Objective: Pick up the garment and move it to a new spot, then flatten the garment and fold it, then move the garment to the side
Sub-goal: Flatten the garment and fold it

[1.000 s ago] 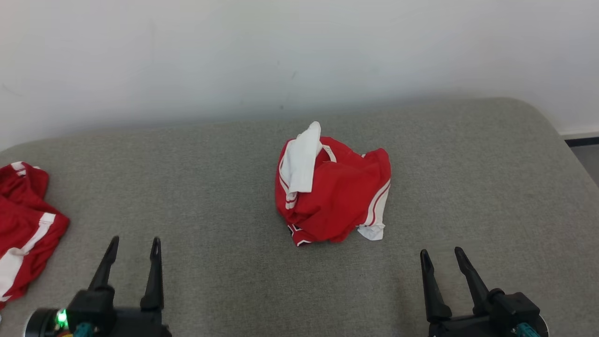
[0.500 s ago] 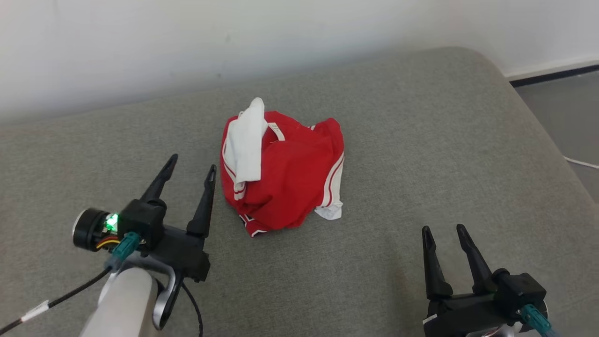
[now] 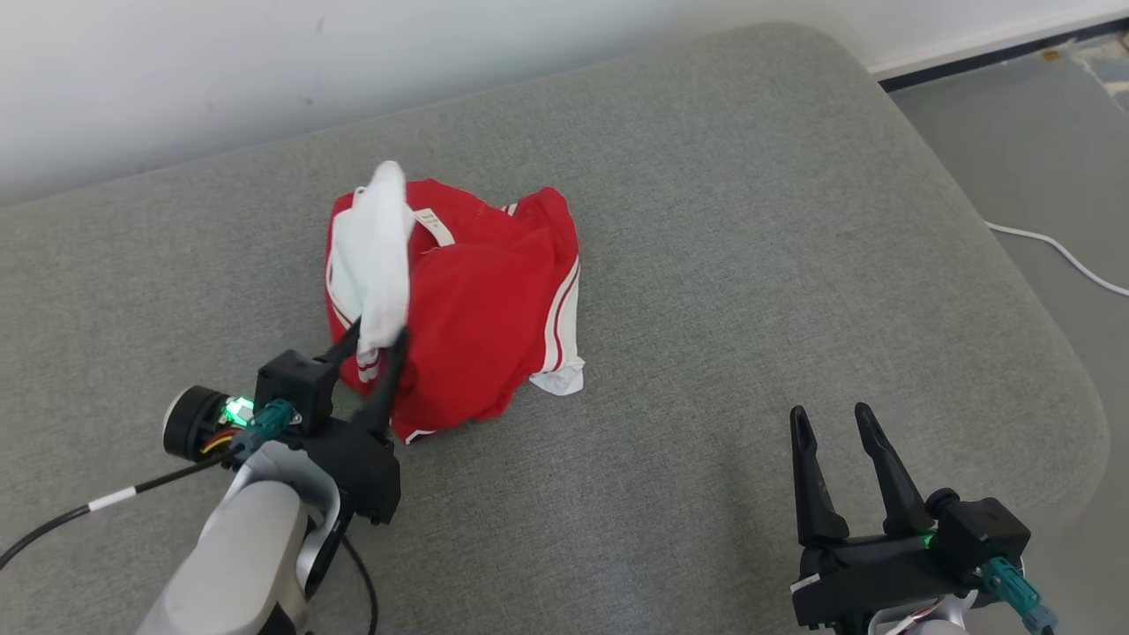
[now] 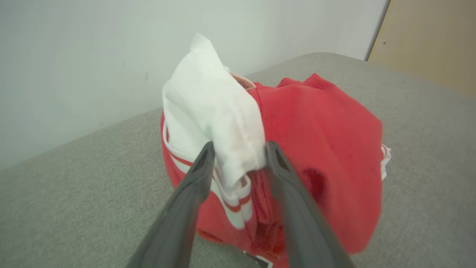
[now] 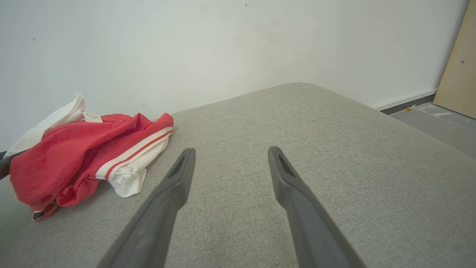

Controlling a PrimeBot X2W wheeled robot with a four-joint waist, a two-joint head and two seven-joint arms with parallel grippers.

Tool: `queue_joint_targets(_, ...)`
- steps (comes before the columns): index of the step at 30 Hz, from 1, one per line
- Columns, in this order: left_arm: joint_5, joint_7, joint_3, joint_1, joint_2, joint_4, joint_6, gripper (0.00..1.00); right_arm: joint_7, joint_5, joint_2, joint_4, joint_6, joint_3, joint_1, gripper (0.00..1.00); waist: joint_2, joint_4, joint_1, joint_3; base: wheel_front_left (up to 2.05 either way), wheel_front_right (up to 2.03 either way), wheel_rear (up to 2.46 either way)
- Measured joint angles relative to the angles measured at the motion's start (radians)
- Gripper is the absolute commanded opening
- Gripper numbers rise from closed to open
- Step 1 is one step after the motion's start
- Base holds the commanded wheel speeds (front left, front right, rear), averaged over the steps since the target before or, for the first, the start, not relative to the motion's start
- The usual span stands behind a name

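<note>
On the cushion [image 3: 706,220], the left gripper [image 3: 379,331] has come astride the garment's [image 3: 476,300] white fold [image 3: 379,256], grip uncertain, so pickup is starting; the right gripper [image 3: 829,410] idles, fingers apart.

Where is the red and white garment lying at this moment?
In the head view the garment lies crumpled left of centre on the grey cushion, with the left gripper at its near left edge.

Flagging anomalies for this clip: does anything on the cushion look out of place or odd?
Nothing damaged or spilled. The red garment sits crumpled in a heap on the grey cushion, its white part flopped over the top, as expected before flattening.
</note>
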Motion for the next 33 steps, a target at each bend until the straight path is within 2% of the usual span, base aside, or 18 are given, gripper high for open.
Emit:
queue_joint_targets(8, -0.039, -0.021, -0.002, -0.041, -0.01, -0.019, 0.0, 0.0, 0.0, 0.005, 0.0, -0.002, 0.0, -0.023, 0.009, 1.0, 0.0, 0.008, 0.0, 0.008, 0.0, 0.0, 0.0)
queue_joint_targets(13, -0.049, -0.025, 0.053, -0.009, -0.018, -0.161, 0.011, 0.0, 0.0, 0.004, 0.0, 0.001, 0.0, -0.024, 0.017, 1.0, 0.0, 0.053, 0.0, -0.01, 0.0, 0.0, 0.0)
queue_joint_targets(19, -0.047, -0.025, 0.098, 0.178, -0.019, -0.346, 0.04, 0.0, 0.0, -0.01, 0.001, 0.007, 0.0, -0.026, 0.036, 1.0, 0.0, 0.133, -0.0001, -0.039, 0.0, 0.0, 0.0)
queue_joint_targets(25, -0.059, -0.025, 0.13, 0.396, -0.017, -0.474, 0.08, 0.0, 0.0, -0.018, 0.0, 0.007, 0.0, -0.023, 0.043, 1.0, 0.0, 0.214, -0.0002, -0.068, 0.0, 0.0, 0.0)
queue_joint_targets(33, -0.1, -0.025, 0.142, 0.621, -0.058, -0.494, 0.103, 0.0, 0.0, -0.026, 0.001, 0.012, 0.0, -0.017, 0.055, 1.0, -0.0001, 0.289, -0.0002, -0.097, 0.0, 0.0, 0.0)
